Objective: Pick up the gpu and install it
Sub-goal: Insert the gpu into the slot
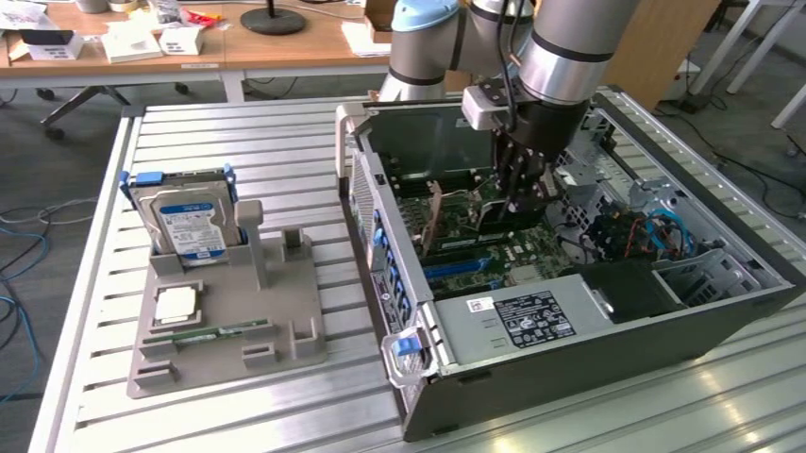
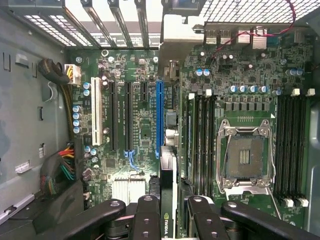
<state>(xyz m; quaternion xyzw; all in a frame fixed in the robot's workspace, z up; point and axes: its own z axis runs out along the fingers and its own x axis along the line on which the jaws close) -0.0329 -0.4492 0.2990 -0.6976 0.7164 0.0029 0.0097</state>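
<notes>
GPU [image 2: 167,222], a thin dark circuit card with a green logo on its upper edge, stands edge-on in the wrist view between the black metal fingers [image 2: 146,220] of the gripper [image 2: 169,215], which are clamped on it from both sides. Beyond the gripper lies the green motherboard [image 2: 140,80]. The card sits just beside the long blue expansion slot [image 2: 159,115], on the side toward the silver-framed, empty processor socket [image 2: 245,155]. Whether its lower edge touches the board cannot be told. A white slot [image 2: 94,117] and a bundle of coloured wires [image 2: 65,165] lie farther from the gripper, on the blue slot's other side.

The exterior view gives the wider setting. The gripper [image 1: 519,203] reaches down from the silver and black arm [image 1: 561,47] into the open dark grey computer case [image 1: 605,377], which rests on a slatted aluminium table [image 1: 226,132]. What it holds is hard to make out there. Well apart from the gripper, toward the exterior view's left, a grey plastic fixture [image 1: 283,321] carries an upright silver hard drive with a blue label [image 1: 189,222] and a slim green memory stick [image 1: 214,332] lying flat
</notes>
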